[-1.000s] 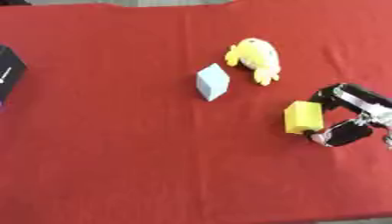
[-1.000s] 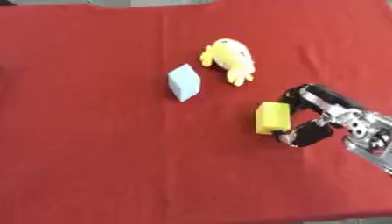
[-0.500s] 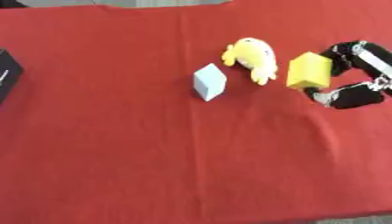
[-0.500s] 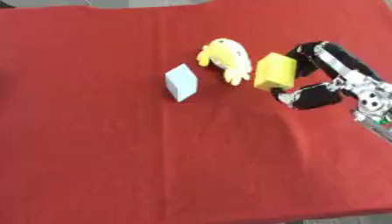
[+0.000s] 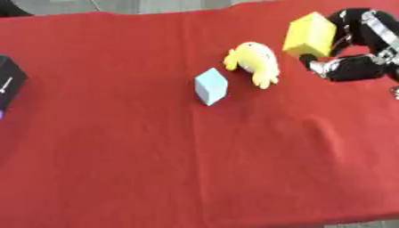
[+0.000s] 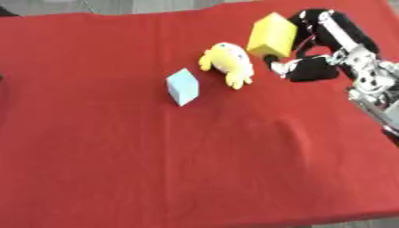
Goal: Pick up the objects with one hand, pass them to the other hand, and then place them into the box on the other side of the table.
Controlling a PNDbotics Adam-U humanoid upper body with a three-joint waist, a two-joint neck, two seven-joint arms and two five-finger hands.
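Observation:
My right hand (image 6: 315,67) is at the upper right, above the red cloth, with fingers and thumb curled round a yellow block (image 6: 271,35). The block hangs in the air just right of a yellow plush toy (image 5: 254,62) that lies on the cloth. A pale blue block (image 5: 210,86) stands to the left of the toy. A black box (image 5: 9,80) shows at the left edge of the left eye view. My left hand shows in no view.
The red cloth (image 5: 171,169) covers the whole table, and its front edge runs along the bottom. Grey floor shows beyond the far edge.
My right hand has lifted the yellow block from the cloth and carried it up and away toward the far right, past the plush toy. The toy and blue block stay put.

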